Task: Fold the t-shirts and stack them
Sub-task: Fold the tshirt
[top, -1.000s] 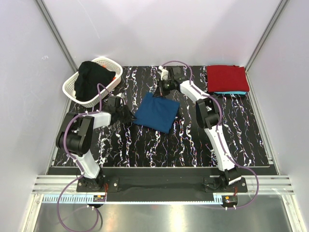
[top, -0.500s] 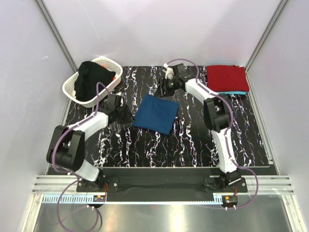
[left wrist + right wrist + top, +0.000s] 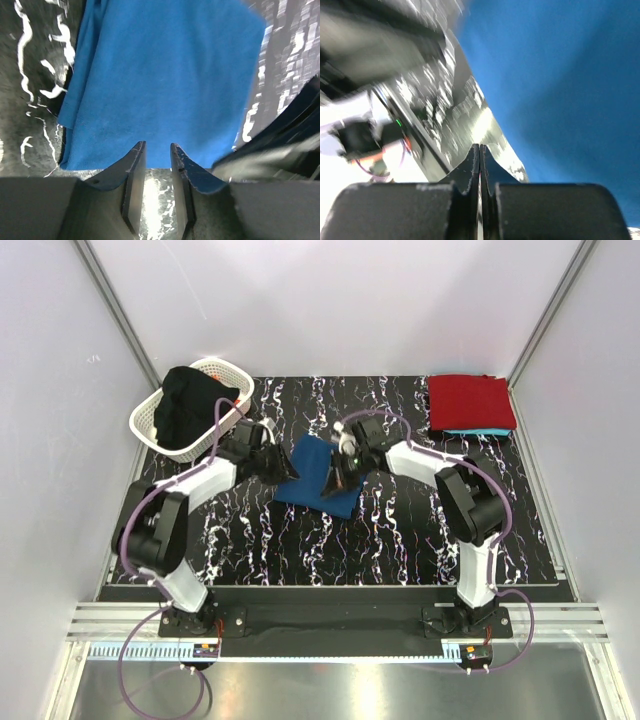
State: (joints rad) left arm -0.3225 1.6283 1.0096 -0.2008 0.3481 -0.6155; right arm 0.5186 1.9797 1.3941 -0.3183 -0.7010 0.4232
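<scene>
A folded blue t-shirt [image 3: 312, 468] lies flat in the middle of the table. It fills the left wrist view [image 3: 165, 75] and shows in the right wrist view [image 3: 560, 90]. My left gripper [image 3: 285, 468] is at the shirt's left edge, its jaws a narrow gap apart and empty [image 3: 157, 146], just inside the hem. My right gripper [image 3: 336, 480] is low over the shirt's right part, shut with nothing between the jaws [image 3: 480, 146]. A folded red t-shirt [image 3: 470, 400] lies on a turquoise one [image 3: 482, 431] at the back right.
A white lattice basket [image 3: 150, 425] at the back left holds a dark, nearly black heap of cloth [image 3: 190, 402]. The table is black with white streaks [image 3: 400, 530]. White walls enclose the back and both sides.
Both grippers have closed in on the blue shirt: the left one moved right to its left edge, the right one came forward from the back onto its right part.
</scene>
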